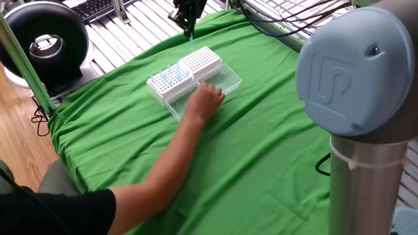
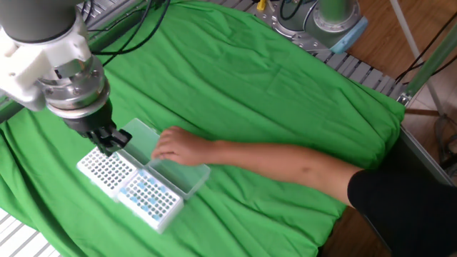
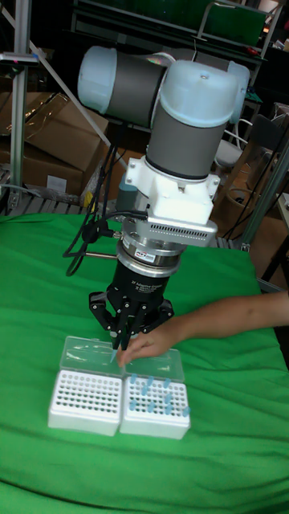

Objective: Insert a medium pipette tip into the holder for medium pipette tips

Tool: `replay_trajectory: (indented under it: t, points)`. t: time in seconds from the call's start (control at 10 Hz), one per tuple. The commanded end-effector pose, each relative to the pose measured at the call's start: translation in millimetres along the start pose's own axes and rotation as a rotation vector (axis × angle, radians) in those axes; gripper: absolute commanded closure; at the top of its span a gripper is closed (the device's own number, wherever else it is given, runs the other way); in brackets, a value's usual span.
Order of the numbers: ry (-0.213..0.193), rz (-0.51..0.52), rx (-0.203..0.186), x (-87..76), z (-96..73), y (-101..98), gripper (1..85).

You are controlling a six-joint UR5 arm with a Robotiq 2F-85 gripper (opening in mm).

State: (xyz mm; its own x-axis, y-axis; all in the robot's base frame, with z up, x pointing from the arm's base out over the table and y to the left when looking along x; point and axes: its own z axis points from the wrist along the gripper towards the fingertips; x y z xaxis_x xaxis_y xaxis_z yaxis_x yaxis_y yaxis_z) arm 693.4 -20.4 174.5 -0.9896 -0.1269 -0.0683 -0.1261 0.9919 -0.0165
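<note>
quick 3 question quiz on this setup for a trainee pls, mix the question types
1. True or false: the person's hand is at the clear lids beside the racks.
2. How many white racks sit side by side on the green cloth? A one, B two, C three.
3. What do the robot's fingers pinch above the racks?

Key
1. True.
2. B; one has blue tips in it, the other shows bare holes.
3. A pale blue pipette tip, pointing down.
</note>
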Motion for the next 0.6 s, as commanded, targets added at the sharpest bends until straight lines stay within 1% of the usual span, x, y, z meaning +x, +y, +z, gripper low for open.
replay_trajectory:
  t: [0.0, 0.1, 0.2, 0.3, 0.4, 0.5]
  points:
    - [-0.026, -0.03, -0.028, -3.2, 1.3, -20.5, 84.7]
    - [-0.037, -0.043, -0.02, -4.7, 5.8, -29.3, 84.7]
    - [-0.062, -0.061, -0.017, -10.9, 14.0, -36.1, 84.7]
    - [-0.089, -0.086, -0.03, -18.5, 22.7, -43.5, 84.7]
    - [-0.087, -0.093, -0.024, -20.0, 23.9, -48.3, 84.7]
    - [-0.081, -0.095, -0.01, -20.9, 24.7, -51.9, 84.7]
